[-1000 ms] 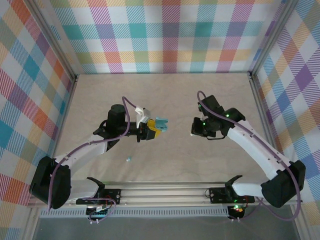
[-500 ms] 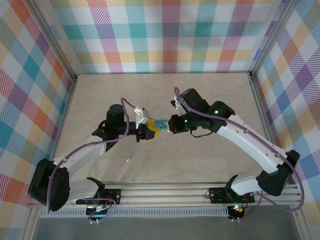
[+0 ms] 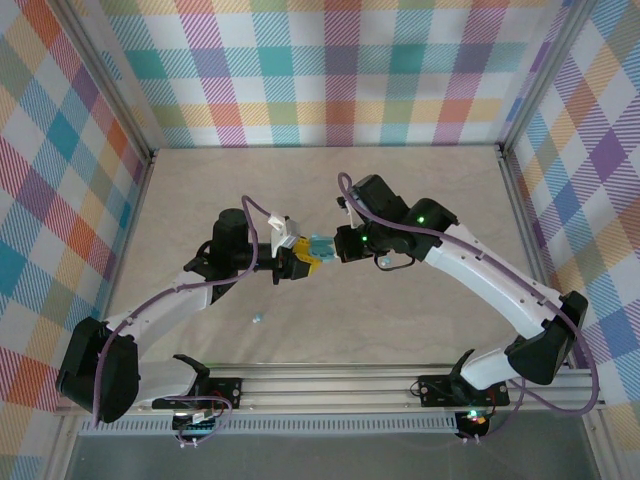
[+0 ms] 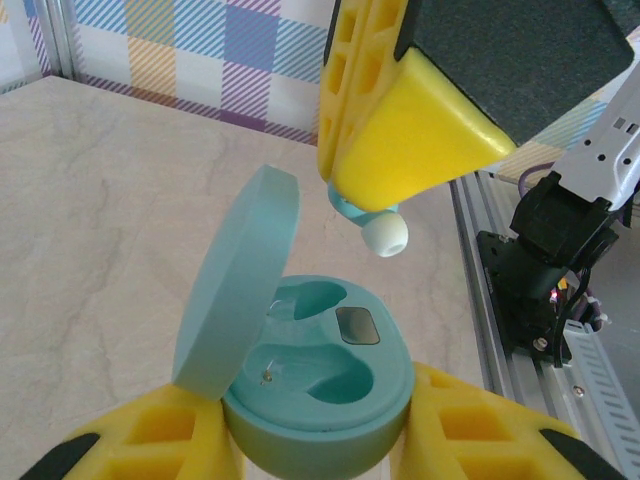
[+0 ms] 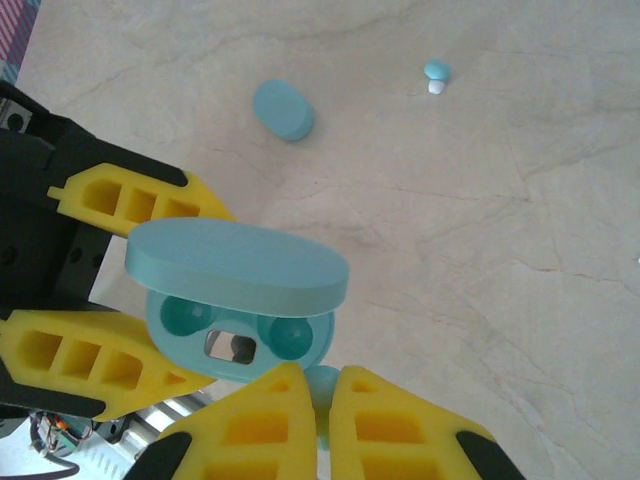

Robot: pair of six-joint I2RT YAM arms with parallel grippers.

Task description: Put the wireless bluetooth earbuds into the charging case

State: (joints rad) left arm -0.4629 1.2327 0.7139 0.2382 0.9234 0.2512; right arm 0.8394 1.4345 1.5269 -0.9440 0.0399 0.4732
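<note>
The teal charging case (image 4: 330, 400) sits upright in my left gripper (image 4: 315, 435), which is shut on its base, with the lid (image 4: 240, 285) hinged open to the left. Both sockets (image 4: 320, 375) look vacant. My right gripper (image 5: 320, 392) is shut on one of the pale teal earbuds (image 5: 322, 385). That bud's white tip (image 4: 384, 233) hangs just above the case's far rim. From above, the two grippers meet at mid-table, left (image 3: 305, 258) and right (image 3: 341, 246), with the case (image 3: 319, 246) between them.
A loose earbud (image 5: 435, 76) with a white tip lies on the beige tabletop (image 3: 400, 320), seen from above at the near-left earbud (image 3: 258, 319). A smooth teal oval piece (image 5: 282, 108) lies close by. Aluminium rails (image 3: 330, 385) run along the near edge.
My right arm has swung left from the table's right half and brought its earbud up over the open case. The left gripper and case have stayed put.
</note>
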